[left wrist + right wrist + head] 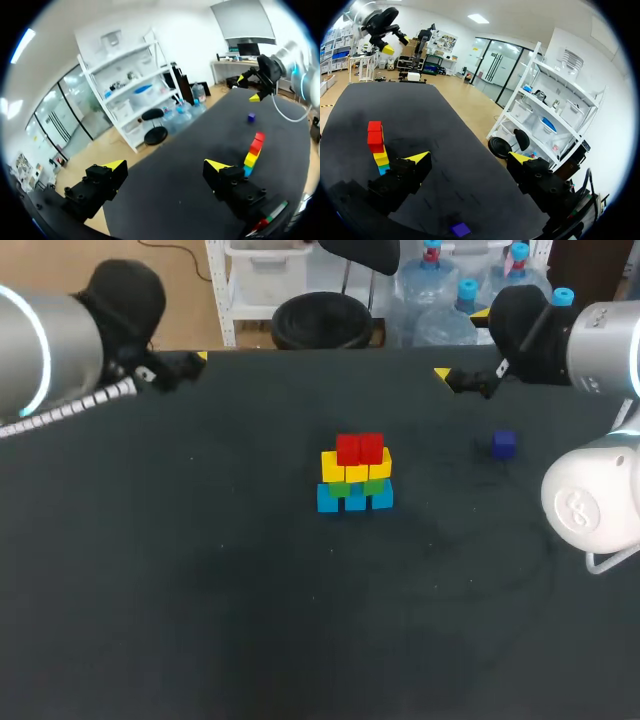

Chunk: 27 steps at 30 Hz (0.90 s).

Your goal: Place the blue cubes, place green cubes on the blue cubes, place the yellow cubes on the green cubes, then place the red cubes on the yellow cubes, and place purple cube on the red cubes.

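At the table's middle stands a stack of cubes: blue cubes (355,499) at the bottom, green cubes (357,486) on them, then yellow cubes (356,469), and red cubes (360,449) on top. The stack (253,154) (376,145) also shows in both wrist views. A lone purple cube (503,444) (251,117) (460,229) lies on the table to the stack's right. My left gripper (187,366) (166,169) hangs open and empty over the far left edge. My right gripper (463,358) (469,160) hangs open and empty over the far right edge, behind the purple cube.
The black table (200,590) is bare around the stack. My right arm's white elbow (590,495) hangs over the table's right side, near the purple cube.
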Tool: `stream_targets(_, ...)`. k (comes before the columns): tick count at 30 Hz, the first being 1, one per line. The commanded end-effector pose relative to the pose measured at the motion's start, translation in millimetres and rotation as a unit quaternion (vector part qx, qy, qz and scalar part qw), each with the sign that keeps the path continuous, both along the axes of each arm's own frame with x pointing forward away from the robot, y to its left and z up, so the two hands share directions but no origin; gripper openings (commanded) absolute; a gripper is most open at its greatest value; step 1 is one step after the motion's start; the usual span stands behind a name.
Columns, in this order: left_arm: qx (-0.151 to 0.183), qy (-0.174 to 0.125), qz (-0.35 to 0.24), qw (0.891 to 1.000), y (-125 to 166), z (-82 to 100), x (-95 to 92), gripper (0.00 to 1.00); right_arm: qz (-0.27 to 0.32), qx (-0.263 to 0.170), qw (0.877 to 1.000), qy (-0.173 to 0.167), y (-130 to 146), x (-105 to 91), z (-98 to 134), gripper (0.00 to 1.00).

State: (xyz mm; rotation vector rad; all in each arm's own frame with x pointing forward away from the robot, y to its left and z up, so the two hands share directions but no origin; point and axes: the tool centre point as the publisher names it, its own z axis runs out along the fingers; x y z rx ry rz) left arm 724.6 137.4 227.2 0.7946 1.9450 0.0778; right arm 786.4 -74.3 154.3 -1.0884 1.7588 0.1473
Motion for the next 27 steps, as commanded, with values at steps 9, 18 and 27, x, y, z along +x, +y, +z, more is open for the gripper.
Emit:
stream_targets(9, -0.012, -0.036, -0.003, 0.999, -5, -3.6, 3.6, 1.0, -0.002, -0.001, 1.0, 0.0, 1, -0.8, 0, 1.0)
stream_targets(18, -0.012, -0.036, -0.003, 0.999, -5, -3.6, 3.6, 1.0, -0.002, -0.001, 1.0, 0.0, 1, -0.8, 0, 1.0)
stream_targets(27, -0.012, -0.036, -0.003, 0.999, -5, -3.6, 3.6, 1.0, 0.025, -0.056, 0.997, 0.041, -4, -4.6, -25, 1.0)
